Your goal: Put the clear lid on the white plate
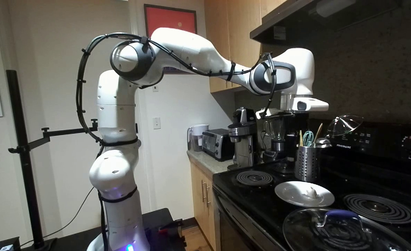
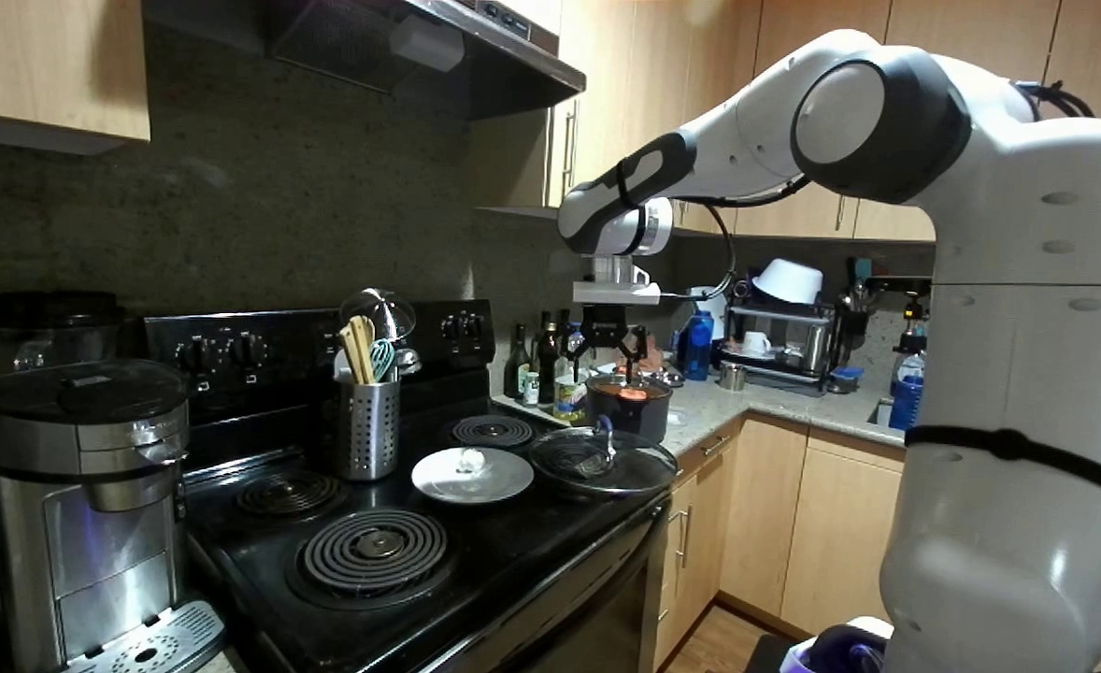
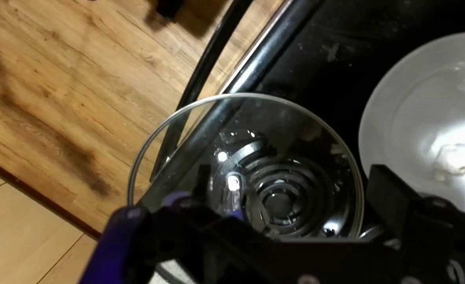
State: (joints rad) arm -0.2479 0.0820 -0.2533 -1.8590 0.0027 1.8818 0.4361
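Gripper (image 3: pixel 290 177): aloft, fingers (image 3: pixel 388 193) spread apart
Clear lid (image 2: pixel 630 472): on the stove (image 2: pixel 490 551), blue handle (image 1: pixel 341 213) upward
White plate (image 2: pixel 471 484): just beside the lid, bearing a small pale lump (image 2: pixel 470 459)

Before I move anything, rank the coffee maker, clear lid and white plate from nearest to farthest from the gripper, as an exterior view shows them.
In an exterior view, from the gripper:
1. Clear lid: below it.
2. White plate: just left of the lid in the picture.
3. Coffee maker: at the picture's far left.
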